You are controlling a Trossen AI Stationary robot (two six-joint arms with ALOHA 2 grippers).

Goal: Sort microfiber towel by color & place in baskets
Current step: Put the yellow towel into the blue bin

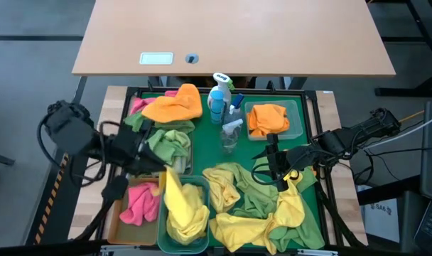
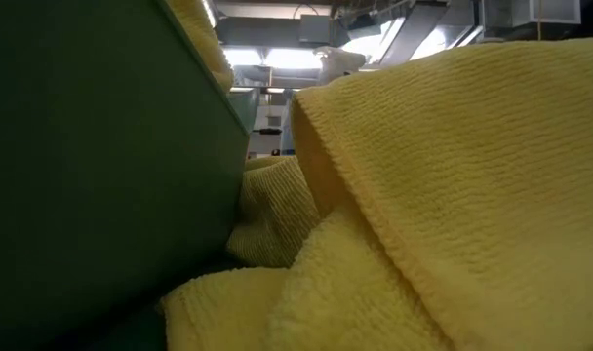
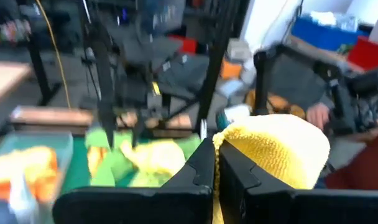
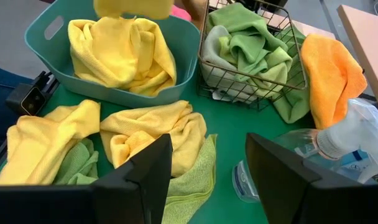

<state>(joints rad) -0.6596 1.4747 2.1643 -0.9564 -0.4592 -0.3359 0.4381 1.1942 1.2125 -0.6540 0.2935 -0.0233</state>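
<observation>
While the left gripper [image 3: 215, 177] pinches the limp yellow microfiber towel [image 3: 273, 146], keep the right gripper still and empty above the table, jaws part open.

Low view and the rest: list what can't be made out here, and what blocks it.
- Low view: a yellow towel and a teal basket wall fill the picture; both arms and the other baskets are hidden.
- Left wrist view: blurred; the held yellow towel hides what lies beyond the left gripper.
- High view: the wire-mesh basket floor is covered by green towels.
- Right wrist view: the spray bottle is cut off by the edge.
</observation>
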